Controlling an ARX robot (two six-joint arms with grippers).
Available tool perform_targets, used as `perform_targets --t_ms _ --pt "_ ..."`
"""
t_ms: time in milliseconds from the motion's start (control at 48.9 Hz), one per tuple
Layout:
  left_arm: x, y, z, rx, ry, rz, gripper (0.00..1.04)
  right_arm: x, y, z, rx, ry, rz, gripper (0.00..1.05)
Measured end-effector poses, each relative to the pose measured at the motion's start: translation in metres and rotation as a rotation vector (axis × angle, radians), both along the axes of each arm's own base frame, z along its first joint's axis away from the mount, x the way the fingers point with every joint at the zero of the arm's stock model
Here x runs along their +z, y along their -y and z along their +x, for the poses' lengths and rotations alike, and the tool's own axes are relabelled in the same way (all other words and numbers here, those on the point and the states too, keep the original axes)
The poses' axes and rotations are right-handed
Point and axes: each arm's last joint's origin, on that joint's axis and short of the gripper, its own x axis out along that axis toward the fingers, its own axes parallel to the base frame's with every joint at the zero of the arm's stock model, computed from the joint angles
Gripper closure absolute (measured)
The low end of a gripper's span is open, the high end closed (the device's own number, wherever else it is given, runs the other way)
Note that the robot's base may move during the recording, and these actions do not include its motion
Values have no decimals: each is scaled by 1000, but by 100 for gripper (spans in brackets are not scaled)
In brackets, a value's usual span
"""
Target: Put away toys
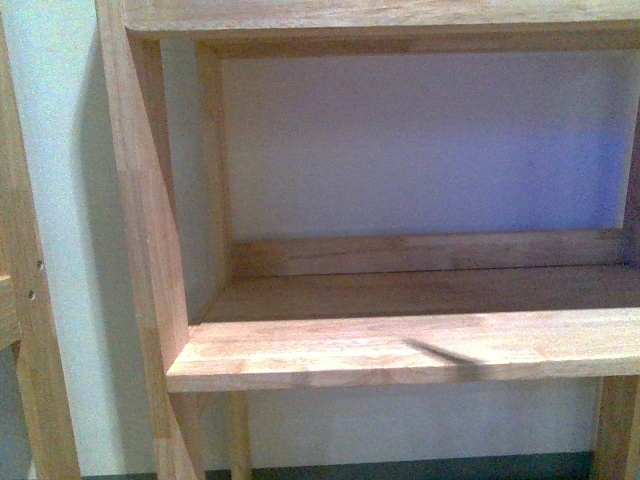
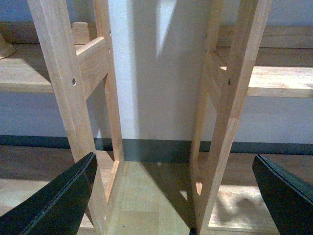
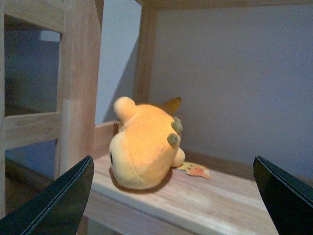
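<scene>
The front view shows a wooden shelf [image 1: 400, 350] with a pale wall behind it and no arm in sight. In the left wrist view, two wooden uprights [image 2: 63, 98] stand close ahead over the floor [image 2: 146, 196], and the left gripper [image 2: 173, 191] has its fingers [image 2: 58, 200] spread wide, holding nothing. In the right wrist view, the plush animal [image 3: 144, 147] lies on a shelf board [image 3: 215, 200] beside a wooden post [image 3: 78, 83], a small tag [image 3: 195, 170] next to it. The right gripper [image 3: 173, 196] has its fingers [image 3: 286, 196] spread, apart from the toy, which sits beyond and between them.
</scene>
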Motion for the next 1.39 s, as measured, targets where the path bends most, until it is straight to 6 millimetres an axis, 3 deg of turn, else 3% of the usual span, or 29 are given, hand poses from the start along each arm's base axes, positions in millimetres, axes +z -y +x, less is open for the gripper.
perform_targets --t_ms 348,593,900,1063,1227,1391 --pt "0 0 0 0 0 0 6 -118 64 -79 -145 -29 29 6" --pt "0 0 0 0 0 0 6 -197 75 -75 -223 -169 166 6" --pt "0 0 0 0 0 0 6 -245 62 -77 -219 -209 191 7" --pt "0 0 0 1 0 0 6 -271 66 -76 -378 -425 91 30" --pt "0 0 0 0 0 0 6 -297 66 -77 -382 -433 56 64" --pt "0 0 0 0 0 0 6 -313 66 -77 -384 -434 47 90"
